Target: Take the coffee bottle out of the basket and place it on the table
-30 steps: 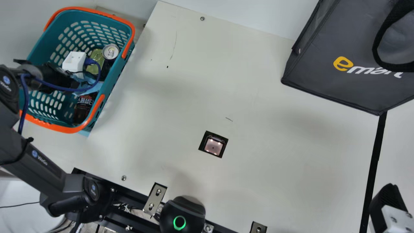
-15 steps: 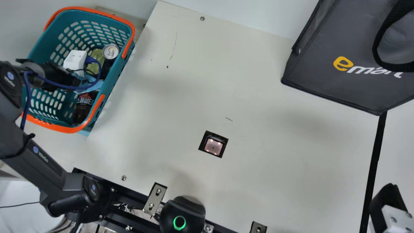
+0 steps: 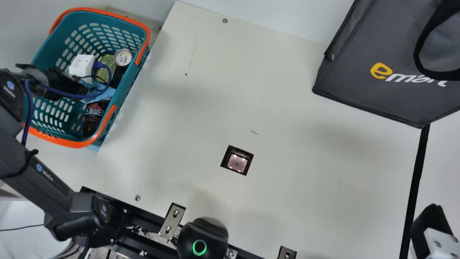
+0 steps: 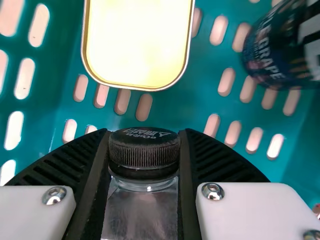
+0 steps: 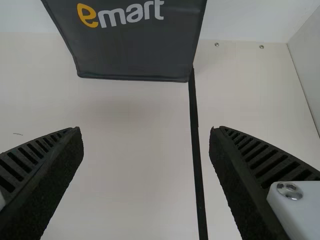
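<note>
Cream and flat, the desk [image 3: 305, 162] is where this job finishes; the coffee bottle is not on it, so the placing is all left to do. A big dark grey fabric bag [image 3: 395, 43] with a black handle stands at its far right, and I judge it has no part in the task.

My grey-and-black jointed left arm [image 3: 46, 180] reaches over the teal plastic basket [image 3: 129, 81], perforated and orange-handled, at the desk's left. Down inside it, my left pincer [image 4: 144, 133], with black ribbed fingers, is closed on the clear coffee bottle [image 4: 142, 212], one finger against each side at the top. So the reach is done and, as I judge it, the grip too. The taking-out is not: the bottle is within the basket, and I cannot tell whether its base is off the floor. My right pincer [image 5: 145, 129], also black and ribbed, is open and empty over the desk's right side.

A dark printed packet [image 3: 94, 118], a silver-topped dark drink can [image 3: 123, 57] and a rounded yellow tin [image 4: 137, 40] share the basket; none of them is my concern. Smallest is the bottle's black ridged cap [image 4: 145, 152], upward and screwed on. What remains, I reckon: lift clear of the rim, carry across, lower, let go.
</note>
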### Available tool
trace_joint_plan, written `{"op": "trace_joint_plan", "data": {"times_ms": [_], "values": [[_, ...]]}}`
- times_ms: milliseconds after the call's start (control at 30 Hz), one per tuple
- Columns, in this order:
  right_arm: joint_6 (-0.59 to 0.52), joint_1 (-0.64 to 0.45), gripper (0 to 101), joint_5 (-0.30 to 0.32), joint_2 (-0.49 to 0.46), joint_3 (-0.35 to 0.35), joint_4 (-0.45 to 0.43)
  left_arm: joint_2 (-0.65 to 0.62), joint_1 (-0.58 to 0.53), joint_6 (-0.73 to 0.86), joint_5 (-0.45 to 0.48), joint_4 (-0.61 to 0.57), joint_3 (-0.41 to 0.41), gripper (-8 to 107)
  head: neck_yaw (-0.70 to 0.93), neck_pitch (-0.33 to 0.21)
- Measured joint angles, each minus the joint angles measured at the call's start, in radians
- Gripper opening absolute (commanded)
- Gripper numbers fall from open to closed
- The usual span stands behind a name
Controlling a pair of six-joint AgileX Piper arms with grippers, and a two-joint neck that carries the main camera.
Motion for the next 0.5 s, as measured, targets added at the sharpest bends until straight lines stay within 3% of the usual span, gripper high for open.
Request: {"op": "trace_joint_plan", "data": {"times_ms": [500], "values": [[0.0, 0.0, 91, 0.0, 0.0, 0.0, 0.0, -0.176, 0.015, -0.105, 0.098, 0.084, 0.016, 10, 0.0, 0.0]]}}
